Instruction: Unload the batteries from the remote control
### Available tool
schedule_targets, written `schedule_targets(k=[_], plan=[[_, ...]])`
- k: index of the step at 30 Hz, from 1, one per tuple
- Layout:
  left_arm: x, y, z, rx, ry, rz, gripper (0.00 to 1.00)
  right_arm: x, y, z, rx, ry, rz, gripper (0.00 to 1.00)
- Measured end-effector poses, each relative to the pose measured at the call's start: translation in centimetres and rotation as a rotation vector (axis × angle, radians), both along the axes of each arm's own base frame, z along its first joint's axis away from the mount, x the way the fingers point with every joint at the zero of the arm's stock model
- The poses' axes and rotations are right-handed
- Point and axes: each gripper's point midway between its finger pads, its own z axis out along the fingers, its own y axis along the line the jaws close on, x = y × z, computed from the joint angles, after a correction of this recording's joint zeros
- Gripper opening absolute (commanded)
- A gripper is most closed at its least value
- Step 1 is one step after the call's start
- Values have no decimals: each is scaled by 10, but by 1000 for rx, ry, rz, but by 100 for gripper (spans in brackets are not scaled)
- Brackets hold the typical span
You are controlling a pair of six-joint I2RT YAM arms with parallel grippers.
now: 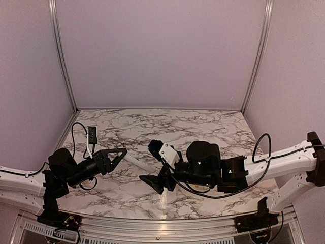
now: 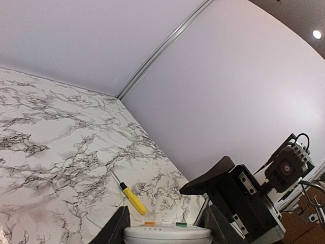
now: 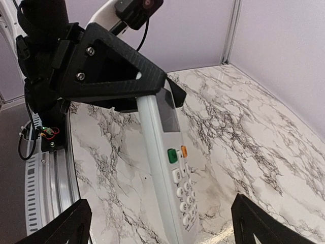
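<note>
**Remote control (image 3: 175, 178) held by one arm over a marble table**

Counted: one remote control, one screwdriver, two grippers. The left gripper (image 1: 117, 156) is clamped on the display end of the white remote control and holds it over the marble table (image 1: 203, 127). From there the remote control reaches toward the right arm. Its button face is turned to the right wrist camera and shows one green key (image 3: 172, 155), one orange key (image 3: 184, 151) and rows of white keys below them.

The right gripper (image 3: 161, 213) stands with its jaws spread wide. The free end of the remote control lies between the two fingers and touches neither.

One yellow-handled screwdriver (image 2: 133, 199) lies flat on the table beyond that free end.

The battery side of the remote control faces away from all three cameras, so what its compartment holds cannot be told. In the left wrist view only the end of the remote control shows, cut off by the bottom edge. In the top view a small pale shape (image 1: 163, 201) lies on the table near the front edge, too blurred to identify.
</note>
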Motion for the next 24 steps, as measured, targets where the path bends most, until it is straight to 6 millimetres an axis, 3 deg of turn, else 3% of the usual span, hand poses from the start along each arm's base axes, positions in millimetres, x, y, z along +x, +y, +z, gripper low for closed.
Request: schedule_targets(k=[10,16,24], plan=[[9,18,0,-24,81,91,16,-11,16,15,93,-132,-25,88],[10,29,10,-63,78,128,16,-10,23,5,92,-152,-22,87],[8,32,10,-65,90,125,16,4,25,-10,49,-204,-85,91]])
